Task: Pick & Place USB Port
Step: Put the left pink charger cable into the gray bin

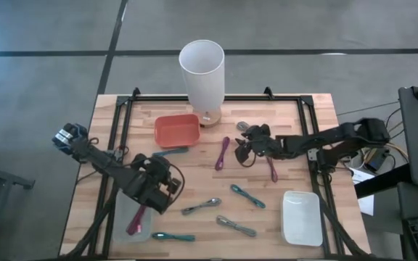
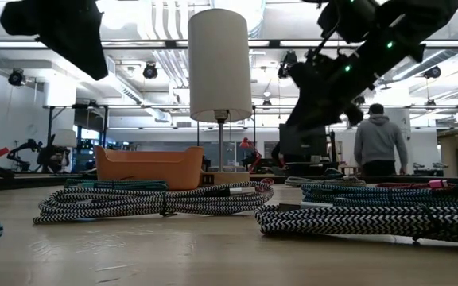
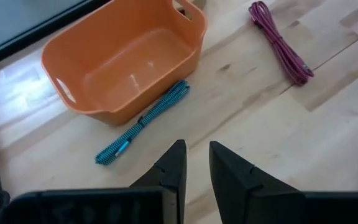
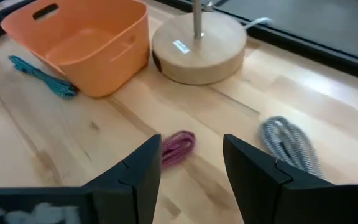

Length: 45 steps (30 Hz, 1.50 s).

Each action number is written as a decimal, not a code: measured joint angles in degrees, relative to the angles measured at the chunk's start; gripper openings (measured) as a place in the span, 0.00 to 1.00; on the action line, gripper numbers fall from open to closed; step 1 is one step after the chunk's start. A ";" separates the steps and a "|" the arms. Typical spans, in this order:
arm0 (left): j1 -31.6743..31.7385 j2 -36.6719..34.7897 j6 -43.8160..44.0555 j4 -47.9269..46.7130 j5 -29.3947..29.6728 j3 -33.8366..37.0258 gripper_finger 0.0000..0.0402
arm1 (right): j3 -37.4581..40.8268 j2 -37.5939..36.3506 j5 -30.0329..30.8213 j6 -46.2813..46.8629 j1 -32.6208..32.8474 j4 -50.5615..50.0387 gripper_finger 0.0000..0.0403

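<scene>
Several coiled USB cables lie flat on the wooden table: a magenta one (image 1: 223,152), a second magenta one (image 1: 272,168), a teal one (image 1: 170,151) beside the orange bin (image 1: 176,130), and a grey one (image 1: 244,127). My right gripper (image 1: 241,145) hovers open above the table. The near end of the magenta cable (image 4: 178,148) shows just beyond the gap between its fingers, and the grey cable (image 4: 288,140) lies to one side. My left gripper (image 1: 169,174) hovers empty, with its fingers a narrow gap apart (image 3: 194,168). It faces the teal cable (image 3: 143,121) and the bin (image 3: 123,62).
A lamp with a white shade (image 1: 202,72) stands on a round wooden base (image 4: 197,46) behind the bin. A white tray (image 1: 301,217) sits at the near right. A clear tray (image 1: 133,221) at the near left holds a magenta cable. More cables (image 1: 201,206) lie near the front.
</scene>
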<state>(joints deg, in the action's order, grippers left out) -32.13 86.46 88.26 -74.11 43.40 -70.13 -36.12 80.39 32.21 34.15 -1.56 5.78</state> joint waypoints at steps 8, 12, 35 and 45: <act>1.79 0.00 -1.63 -0.02 -0.02 0.00 0.16 | 0.00 9.83 -5.90 -4.22 -2.50 15.42 0.42; 1.81 0.00 -1.63 -0.02 -0.03 0.02 0.16 | 0.00 14.44 -9.72 -3.22 -4.87 18.98 0.42; 1.81 0.00 -1.59 0.00 -0.35 0.07 0.16 | -12.75 29.08 -11.04 -5.93 -9.09 5.95 0.27; 1.81 0.00 -2.73 0.15 -0.35 0.09 0.16 | -20.16 27.24 -12.81 -14.64 -8.90 -5.25 0.03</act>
<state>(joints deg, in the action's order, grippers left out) -30.33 86.46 85.54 -73.95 43.05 -70.04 -56.28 107.62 19.40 19.51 -10.46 0.54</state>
